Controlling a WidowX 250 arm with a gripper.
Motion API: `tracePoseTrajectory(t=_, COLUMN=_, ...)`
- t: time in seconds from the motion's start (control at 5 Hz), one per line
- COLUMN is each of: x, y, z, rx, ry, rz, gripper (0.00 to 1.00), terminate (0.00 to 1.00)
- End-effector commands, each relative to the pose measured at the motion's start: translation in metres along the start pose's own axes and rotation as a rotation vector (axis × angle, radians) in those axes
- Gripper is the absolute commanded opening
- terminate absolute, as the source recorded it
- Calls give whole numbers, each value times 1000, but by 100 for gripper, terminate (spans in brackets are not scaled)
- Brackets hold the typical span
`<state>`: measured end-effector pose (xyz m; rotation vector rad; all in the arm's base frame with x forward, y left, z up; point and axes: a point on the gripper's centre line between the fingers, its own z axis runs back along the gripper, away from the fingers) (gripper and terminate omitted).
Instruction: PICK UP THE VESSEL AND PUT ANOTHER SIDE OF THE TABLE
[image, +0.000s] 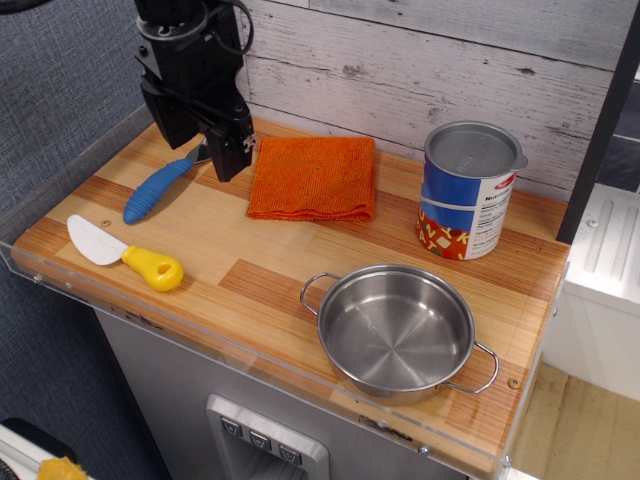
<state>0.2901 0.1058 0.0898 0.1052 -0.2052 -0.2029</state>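
The vessel (395, 332), a small shiny steel pot with two wire loop handles, stands upright and empty at the front right of the wooden plank table (250, 265). My black gripper (197, 140) hangs over the table's back left corner, far from the pot, above the head of a blue-handled fork (160, 187). Its two fingers stand apart and hold nothing.
An orange cloth (315, 178) lies at the back middle. A blue-and-red tin can (468, 190) stands at the back right, behind the pot. A white spatula with a yellow handle (125, 254) lies at the front left. A clear acrylic rim (250, 350) runs along the edges.
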Motion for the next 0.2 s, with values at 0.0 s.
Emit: tracePoseTrajectory(t=0.0, x=-5, y=15, z=12, rx=4, ry=-49, rz=35, gripper=100, terminate=100)
